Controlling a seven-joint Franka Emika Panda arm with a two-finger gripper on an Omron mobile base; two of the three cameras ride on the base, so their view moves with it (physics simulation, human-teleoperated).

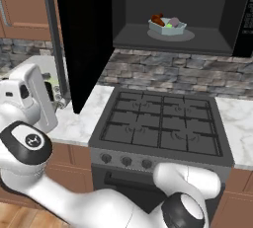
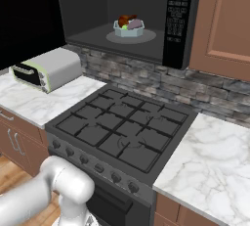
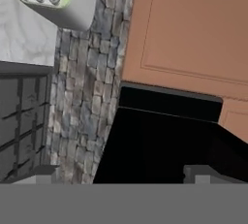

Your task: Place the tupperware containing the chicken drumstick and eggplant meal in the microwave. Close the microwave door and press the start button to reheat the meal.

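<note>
The microwave [image 1: 173,10] hangs above the stove [image 1: 160,123], its cavity open to the room. The door [image 1: 81,39] stands swung out to the left, a tall black panel reaching down almost to the counter [image 1: 81,118], with its thin grey handle [image 1: 53,39] along the outer edge.

On the round turntable [image 1: 185,35] inside sits the tupperware [image 1: 168,27], roughly centred (a little toward the back). Its long axis runs about left to right across the cavity, turned slightly from the front edge. The drumstick [image 1: 157,19] lies at the tub's left end in the left base view, slanting up over the rim; the eggplant [image 1: 174,21] is at the other end, a bright green bit [image 1: 169,25] between them.

The keypad [image 2: 176,12] on the microwave's right side shows rows of small markings, too fine to read.

A pale-green toaster oven [image 2: 49,68] stands on the counter left of the stove.

In the hand view the end effector [image 3: 121,174] has its two tips spread wide apart, nothing between them, facing the black door.
</note>
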